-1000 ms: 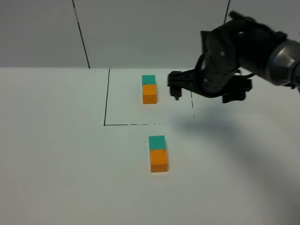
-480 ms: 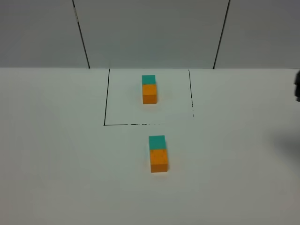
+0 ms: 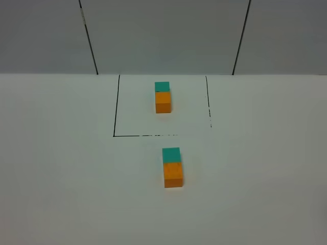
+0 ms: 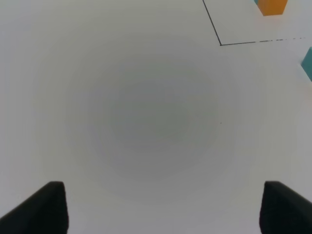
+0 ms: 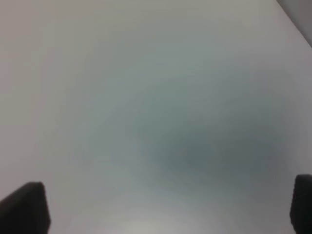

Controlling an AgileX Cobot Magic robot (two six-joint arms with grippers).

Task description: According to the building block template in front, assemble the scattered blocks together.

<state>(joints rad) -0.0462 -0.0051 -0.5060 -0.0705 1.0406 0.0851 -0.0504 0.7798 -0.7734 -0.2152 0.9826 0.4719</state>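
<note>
1. High view: the scattered blocks sit joined, teal behind orange, just outside the frame, copying the building block template. Looks finished.
2. Left wrist: left gripper jaws wide, holding nothing.
3. Right wrist: blurry, but right gripper probably wide too.

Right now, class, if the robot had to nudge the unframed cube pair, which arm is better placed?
Probably left: its wrist view shows the teal cube close by, while the right wrist view shows only bare table. Both grippers look open and empty.
</note>
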